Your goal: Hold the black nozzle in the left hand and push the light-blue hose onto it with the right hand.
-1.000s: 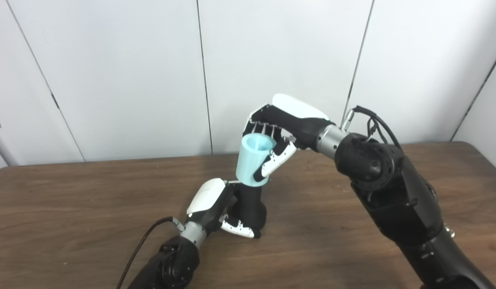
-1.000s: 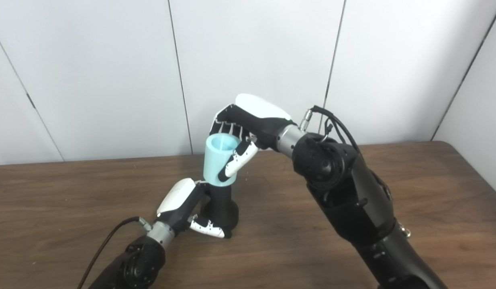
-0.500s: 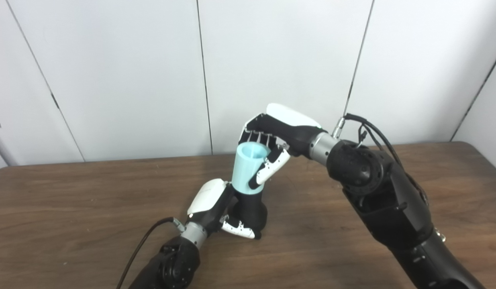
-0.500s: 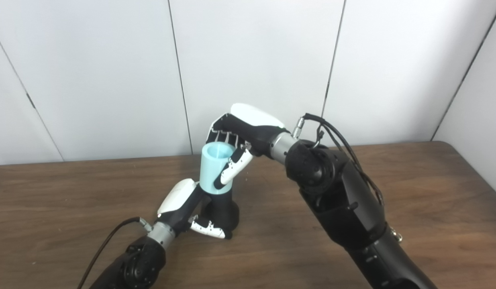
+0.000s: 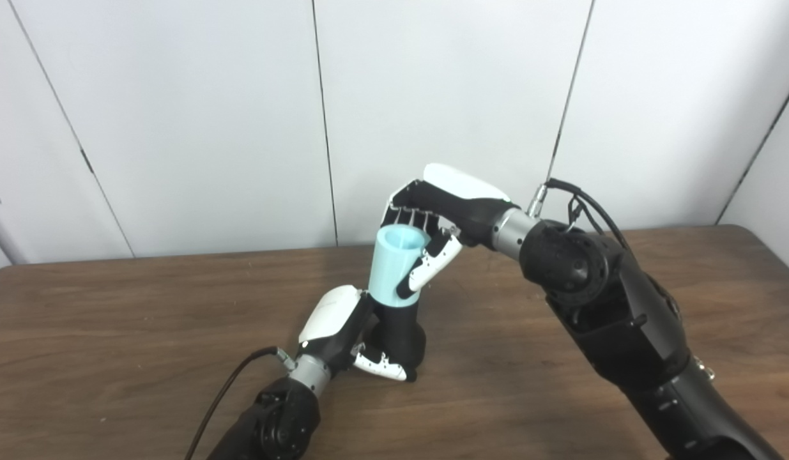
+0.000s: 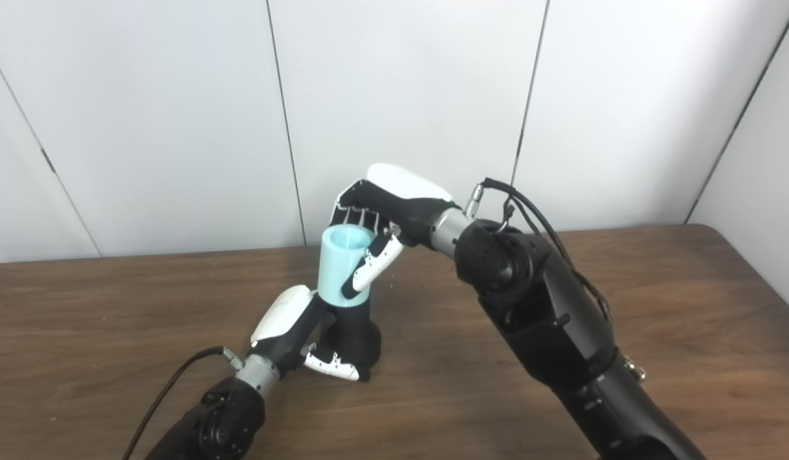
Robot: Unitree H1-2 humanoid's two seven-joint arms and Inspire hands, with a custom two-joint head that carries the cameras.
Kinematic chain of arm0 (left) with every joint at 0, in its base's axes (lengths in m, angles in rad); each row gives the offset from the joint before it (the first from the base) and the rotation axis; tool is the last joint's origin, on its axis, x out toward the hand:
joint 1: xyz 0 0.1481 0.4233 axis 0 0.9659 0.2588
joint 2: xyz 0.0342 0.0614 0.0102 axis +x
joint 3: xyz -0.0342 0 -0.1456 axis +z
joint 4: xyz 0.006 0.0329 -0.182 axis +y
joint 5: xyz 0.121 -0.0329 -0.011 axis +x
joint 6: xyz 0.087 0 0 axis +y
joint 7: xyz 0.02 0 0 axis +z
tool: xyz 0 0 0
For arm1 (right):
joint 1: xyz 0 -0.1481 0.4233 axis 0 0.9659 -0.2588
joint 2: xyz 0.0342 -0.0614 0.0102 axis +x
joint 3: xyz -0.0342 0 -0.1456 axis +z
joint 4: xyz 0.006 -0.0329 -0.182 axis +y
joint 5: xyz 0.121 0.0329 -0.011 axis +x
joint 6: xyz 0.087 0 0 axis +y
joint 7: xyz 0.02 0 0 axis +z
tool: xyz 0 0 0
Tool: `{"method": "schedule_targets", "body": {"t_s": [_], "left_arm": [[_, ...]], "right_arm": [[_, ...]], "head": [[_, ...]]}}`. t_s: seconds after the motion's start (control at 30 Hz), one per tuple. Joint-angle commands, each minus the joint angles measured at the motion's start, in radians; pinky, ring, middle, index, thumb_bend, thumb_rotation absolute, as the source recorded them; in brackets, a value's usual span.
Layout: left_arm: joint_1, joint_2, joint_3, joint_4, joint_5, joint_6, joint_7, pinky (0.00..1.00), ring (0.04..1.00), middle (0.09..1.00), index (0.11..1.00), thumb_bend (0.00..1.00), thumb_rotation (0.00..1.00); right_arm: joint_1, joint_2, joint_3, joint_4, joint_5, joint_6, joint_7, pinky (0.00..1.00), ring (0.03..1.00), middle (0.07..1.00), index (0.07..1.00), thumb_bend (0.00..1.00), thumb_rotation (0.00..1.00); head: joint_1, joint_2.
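Observation:
The black nozzle point(image 5: 402, 335) stands upright on the wooden table point(image 5: 113, 332), wide base down. My left hand point(image 5: 343, 332) is cupped, part open, around its base from the left. The light-blue hose point(image 5: 394, 268), a short open-topped tube, sits over the nozzle's narrow top, tilted slightly. My right hand point(image 5: 432, 217) is shut on the hose from behind and above, thumb across its front. The same scene shows in the right eye view, with the hose point(image 6: 343, 268) on the nozzle point(image 6: 352, 338).
A black cable point(image 5: 222, 399) runs along my left forearm. The right forearm point(image 5: 611, 319) crosses the table's right half. White wall panels point(image 5: 177, 115) stand behind the table's far edge.
My right hand has lowered the hose down and a little left, onto the top of the nozzle. In the last half second it barely moved. The left hand has stayed put.

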Motion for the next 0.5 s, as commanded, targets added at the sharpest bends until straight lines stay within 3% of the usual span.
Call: {"method": "schedule_targets", "body": {"t_s": [0.0, 0.47], "left_arm": [[0.048, 0.002, -0.038, 0.017, 0.014, 0.009, -0.086, 0.87, 0.594, 0.475, 0.49, 0.52, 0.0], [0.049, 0.008, -0.035, 0.013, 0.01, 0.013, -0.094, 0.88, 0.594, 0.473, 0.491, 0.52, 0.0]], "right_arm": [[-0.051, -0.032, -0.009, -0.004, -0.016, -0.012, -0.008, 0.38, 0.441, 0.492, 0.484, 0.52, 0.0], [-0.077, -0.088, 0.01, 0.011, -0.045, -0.049, -0.013, 0.39, 0.449, 0.484, 0.482, 0.52, 0.0]], "head": [[-0.001, 0.001], [-0.006, 0.011]]}}
